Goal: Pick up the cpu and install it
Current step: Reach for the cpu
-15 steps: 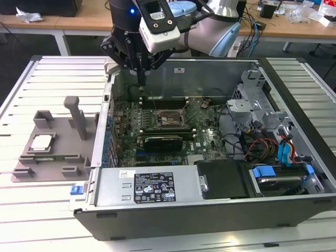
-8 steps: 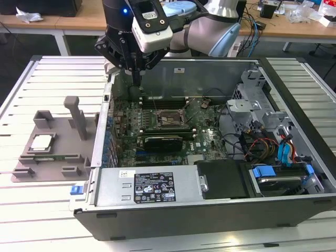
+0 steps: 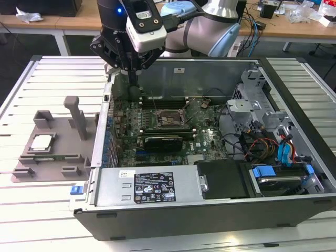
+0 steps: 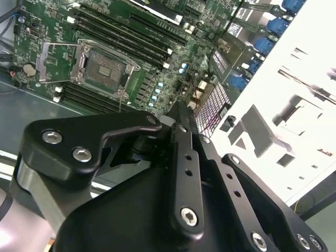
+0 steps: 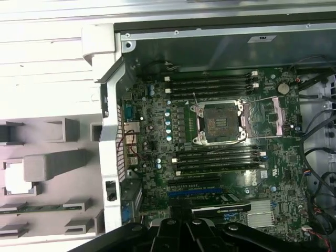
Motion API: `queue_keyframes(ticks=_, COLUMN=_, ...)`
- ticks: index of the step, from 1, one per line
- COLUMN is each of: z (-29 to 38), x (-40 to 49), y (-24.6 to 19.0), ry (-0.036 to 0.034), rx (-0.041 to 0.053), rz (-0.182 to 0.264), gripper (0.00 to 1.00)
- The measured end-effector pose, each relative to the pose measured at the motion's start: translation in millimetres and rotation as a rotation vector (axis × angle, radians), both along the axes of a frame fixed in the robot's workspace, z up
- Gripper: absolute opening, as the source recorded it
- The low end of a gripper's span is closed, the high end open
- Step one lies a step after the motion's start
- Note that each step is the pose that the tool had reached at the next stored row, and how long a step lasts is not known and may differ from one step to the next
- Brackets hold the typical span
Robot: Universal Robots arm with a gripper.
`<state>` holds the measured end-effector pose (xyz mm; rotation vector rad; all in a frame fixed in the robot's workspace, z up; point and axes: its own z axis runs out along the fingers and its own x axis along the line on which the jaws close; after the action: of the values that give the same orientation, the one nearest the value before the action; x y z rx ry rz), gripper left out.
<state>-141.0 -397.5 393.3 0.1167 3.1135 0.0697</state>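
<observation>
Progress: early, nothing of the task is done as far as the pictures show. The cpu [image 3: 42,142] lies in its nest on the grey fixture plate [image 3: 58,157], left of centre in the exterior view. That puts it outside the computer case [image 3: 210,210] and well apart from the gripper [image 3: 133,86]. It is not picked up and not installed, so both steps are left.

The socket [image 3: 170,119] on the green motherboard [image 3: 210,139] is empty. In the first wrist view its load plate [image 5: 273,113] lies flipped aside and the bare contact field shows (ready for the chip, I judge).

The gripper hangs over the board's corner by the case wall, upper left of centre in the exterior view. It is nearer that wall than the socket and touches nothing that I can see. The jaws are pressed together with nothing between them: the tip reads as one narrow stem in the exterior view, and the two fingers [image 4: 178,113] meet in the second wrist view.

The cpu is a small flat square with a pale silvery top and a thin darker rim. It lies flat, top face up, framed by the plate's low raised blocks, with a tall grey post [image 3: 79,118] standing near it. No tilt visible. The plate rests on the white slatted table [image 3: 52,73].
</observation>
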Motion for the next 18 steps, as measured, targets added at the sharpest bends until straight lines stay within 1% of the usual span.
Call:
queue_keyframes(ticks=4, z=0.0, x=-1.8, y=0.8, ry=0.0, rx=-0.0001, rz=0.0, gripper=0.11)
queue_keyframes(ticks=6, z=0.0, x=-5.4, y=1.2, ry=0.0, rx=0.0, rz=0.0, gripper=0.11)
queue_keyframes(ticks=9, z=0.0, x=-8.2, y=1.5, ry=0.0, rx=0.0, rz=0.0, gripper=0.11)
queue_keyframes(ticks=12, z=0.0, x=-13.6, y=2.1, ry=-0.0004, rx=0.0, rz=0.0, gripper=0.11)
queue_keyframes(ticks=13, z=0.0, x=-16.7, y=2.4, ry=-0.0006, rx=0.0, rz=0.0, gripper=0.11)
queue_keyframes(ticks=17, z=0.0, x=-22.2, y=2.8, ry=-0.0014, rx=0.0, rz=0.0, gripper=0.11)
queue_keyframes(ticks=18, z=0.0, x=-25.2, y=3.0, ry=-0.0019, rx=0.0, rz=0.0, gripper=0.11)
